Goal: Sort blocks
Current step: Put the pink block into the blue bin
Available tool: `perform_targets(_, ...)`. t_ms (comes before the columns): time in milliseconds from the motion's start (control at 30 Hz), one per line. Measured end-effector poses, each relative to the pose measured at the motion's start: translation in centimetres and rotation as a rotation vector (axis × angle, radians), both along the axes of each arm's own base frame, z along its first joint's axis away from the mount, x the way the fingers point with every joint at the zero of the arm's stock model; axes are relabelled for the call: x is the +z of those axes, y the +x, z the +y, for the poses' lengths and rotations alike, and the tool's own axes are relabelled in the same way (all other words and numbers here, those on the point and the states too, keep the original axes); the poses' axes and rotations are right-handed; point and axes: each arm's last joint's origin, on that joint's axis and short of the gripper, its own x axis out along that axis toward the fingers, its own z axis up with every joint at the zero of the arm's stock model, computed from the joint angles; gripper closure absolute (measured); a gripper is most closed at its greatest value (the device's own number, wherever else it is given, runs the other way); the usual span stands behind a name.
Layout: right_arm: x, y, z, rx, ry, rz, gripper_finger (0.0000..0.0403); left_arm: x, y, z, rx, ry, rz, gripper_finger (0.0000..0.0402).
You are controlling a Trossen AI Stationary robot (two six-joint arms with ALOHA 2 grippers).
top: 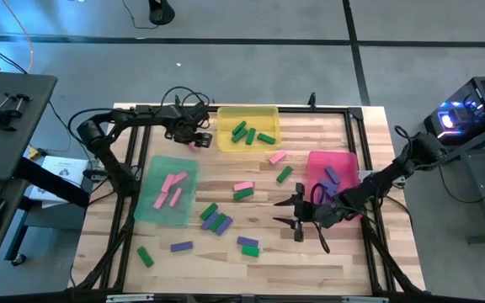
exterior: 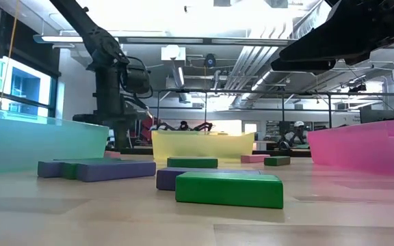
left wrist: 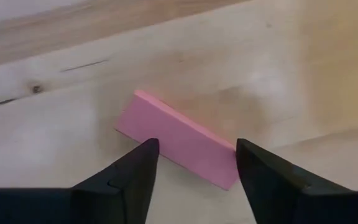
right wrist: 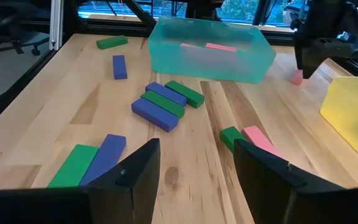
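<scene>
You see a big wooden table (top: 310, 261) with three trays on it. The green tray (top: 146, 206) holds pink blocks (top: 169, 190). The yellow tray (top: 226, 141) holds green blocks (top: 251, 133). The pink tray (top: 343, 162) holds purple blocks (top: 333, 175). More blocks (top: 217, 220) lie loose on the wood between the trays. Your right gripper (top: 295, 213) hangs partly open just beside the pink tray. Your left gripper (left wrist: 194, 163) sits low by the yellow tray, fingers spread around one pink block (left wrist: 180, 139), not squeezing it.
</scene>
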Motion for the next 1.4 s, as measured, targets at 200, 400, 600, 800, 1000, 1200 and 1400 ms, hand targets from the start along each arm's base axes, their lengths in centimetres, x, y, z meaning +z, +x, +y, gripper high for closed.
perform_targets(200,0.0,0.0,0.0,0.000,0.000,0.000,0.0215,0.0,0.8,0.0,-0.088,0.039,-0.049,0.0249)
perform_targets(400,0.0,0.0,0.0,0.000,0.000,0.000,0.0215,0.4,2.0,-0.5,-0.241,0.069,-0.064,0.0273)
perform_targets(600,0.0,0.0,0.0,0.000,0.000,0.000,0.0214,3.4,3.0,-0.2,-0.355,0.055,-0.018,0.0275)
perform_targets(800,0.0,0.0,0.0,-0.001,0.002,0.000,0.0214,4.7,4.0,-1.3,-0.837,0.099,0.090,0.0275)
perform_targets(1000,0.0,0.0,0.0,-0.005,0.015,-0.001,0.0215,4.0,4.8,-2.5,-1.200,0.213,0.250,0.0267)
perform_targets(1200,0.0,0.0,0.0,-0.008,0.017,-0.002,0.0214,2.4,5.0,-1.7,-1.215,0.177,0.286,0.0219)
perform_targets(1400,0.0,0.0,0.0,-0.010,0.021,-0.003,0.0214,-0.1,5.5,-1.1,-1.280,0.123,0.332,0.0171)
